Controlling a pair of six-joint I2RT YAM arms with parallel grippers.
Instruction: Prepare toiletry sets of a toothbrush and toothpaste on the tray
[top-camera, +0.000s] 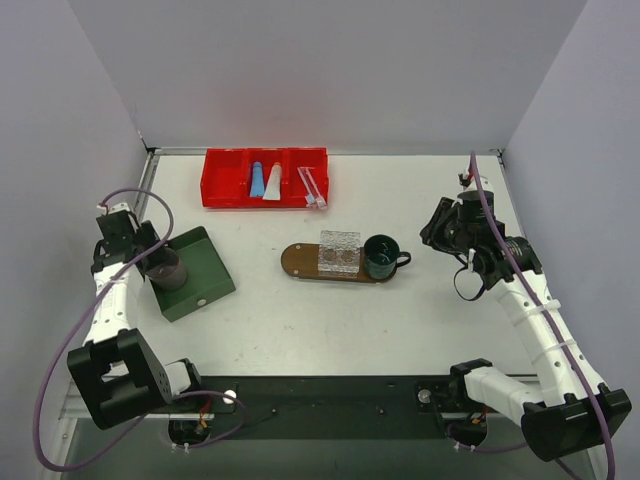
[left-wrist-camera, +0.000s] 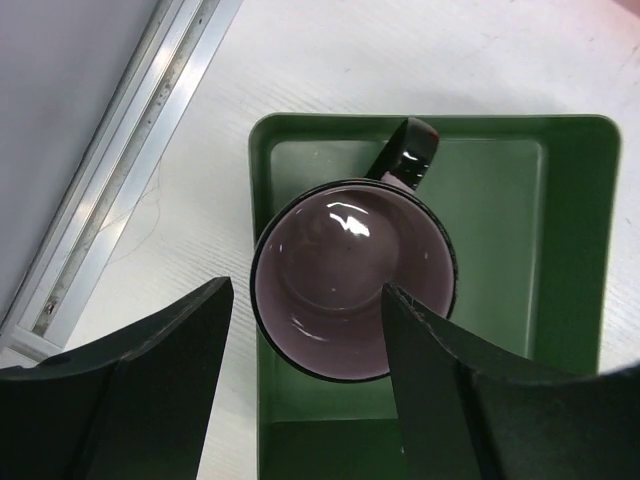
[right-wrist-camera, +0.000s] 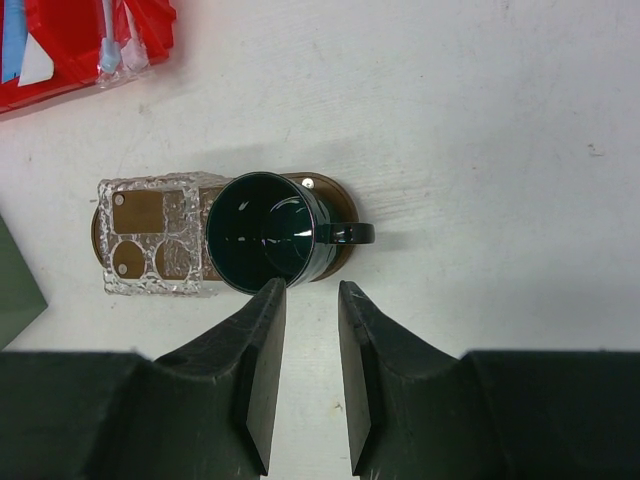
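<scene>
Pretty much nothing of the task could be counted as done at this point. Nearest in, the left gripper was hung over a black mug with a purplish inside, which was stood in the dark green box. Its fingers were spread wide and nothing was gripped. The right gripper was parked just short of the tray, with its fingers nearly closed, only a narrow gap between them, and nothing held there either.

On the one tray, one clear glass holder and one dark green mug were found, but no toothbrush or toothpaste.

Farthest back, everything was sat in the red bin: one blue tube and one white tube in the middle compartment, and two toothbrushes in the right one. So both sets were left to be carried over, four items in all.
</scene>
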